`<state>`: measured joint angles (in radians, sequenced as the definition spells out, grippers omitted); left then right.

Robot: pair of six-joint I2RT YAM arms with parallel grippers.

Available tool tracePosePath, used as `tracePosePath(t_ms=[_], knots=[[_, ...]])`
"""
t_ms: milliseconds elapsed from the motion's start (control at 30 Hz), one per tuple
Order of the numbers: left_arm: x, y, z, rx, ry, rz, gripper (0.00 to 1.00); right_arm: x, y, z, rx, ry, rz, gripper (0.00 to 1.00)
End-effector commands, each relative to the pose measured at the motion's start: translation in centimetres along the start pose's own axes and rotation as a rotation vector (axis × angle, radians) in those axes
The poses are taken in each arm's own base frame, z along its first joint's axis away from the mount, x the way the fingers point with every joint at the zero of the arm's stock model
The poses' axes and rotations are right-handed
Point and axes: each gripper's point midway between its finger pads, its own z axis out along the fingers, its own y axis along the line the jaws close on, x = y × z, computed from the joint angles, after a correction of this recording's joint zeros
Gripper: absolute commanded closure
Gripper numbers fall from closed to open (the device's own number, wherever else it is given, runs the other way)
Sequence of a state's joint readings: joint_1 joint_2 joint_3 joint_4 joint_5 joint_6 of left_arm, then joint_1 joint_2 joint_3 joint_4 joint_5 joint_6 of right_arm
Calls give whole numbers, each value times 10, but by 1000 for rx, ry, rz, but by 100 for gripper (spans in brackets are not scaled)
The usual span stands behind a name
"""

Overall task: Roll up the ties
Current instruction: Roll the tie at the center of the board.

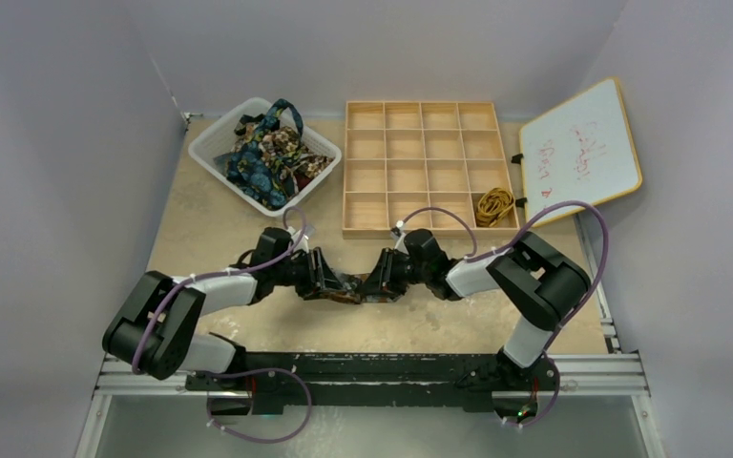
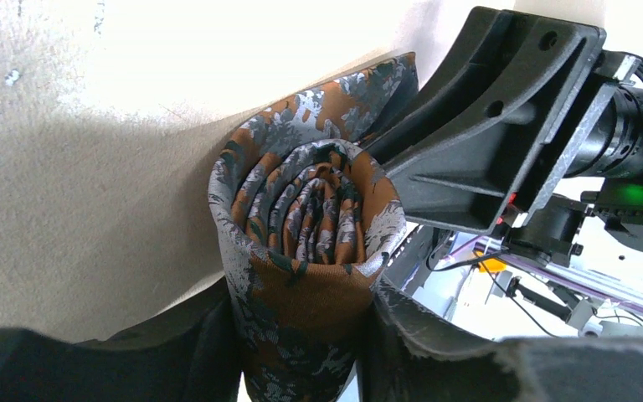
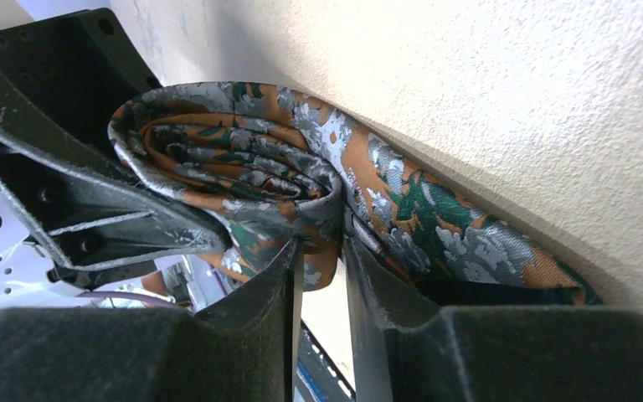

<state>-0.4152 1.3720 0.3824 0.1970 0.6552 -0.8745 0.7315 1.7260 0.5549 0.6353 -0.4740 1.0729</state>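
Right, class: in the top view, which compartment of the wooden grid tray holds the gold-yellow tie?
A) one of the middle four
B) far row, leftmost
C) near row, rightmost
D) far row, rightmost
C: the gold-yellow tie lies in the corner compartment of the wooden tray nearest the arms, on the robot's right.
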Motion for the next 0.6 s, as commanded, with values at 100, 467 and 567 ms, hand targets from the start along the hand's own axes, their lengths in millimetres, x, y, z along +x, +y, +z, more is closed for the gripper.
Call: tracePosePath(t_ms=[100,467,567], knots=[[-13,-9,-1,-9,-50,21,61,-13,31,-24,-36,-77,-115,67],[-13,-16,-2,39,-73,8,61,-29,-24,-17,248,-132,-93,71],[-14,-17,-5,45,-96,-13,61,-21,-35,-15,274,-103,-67,71]])
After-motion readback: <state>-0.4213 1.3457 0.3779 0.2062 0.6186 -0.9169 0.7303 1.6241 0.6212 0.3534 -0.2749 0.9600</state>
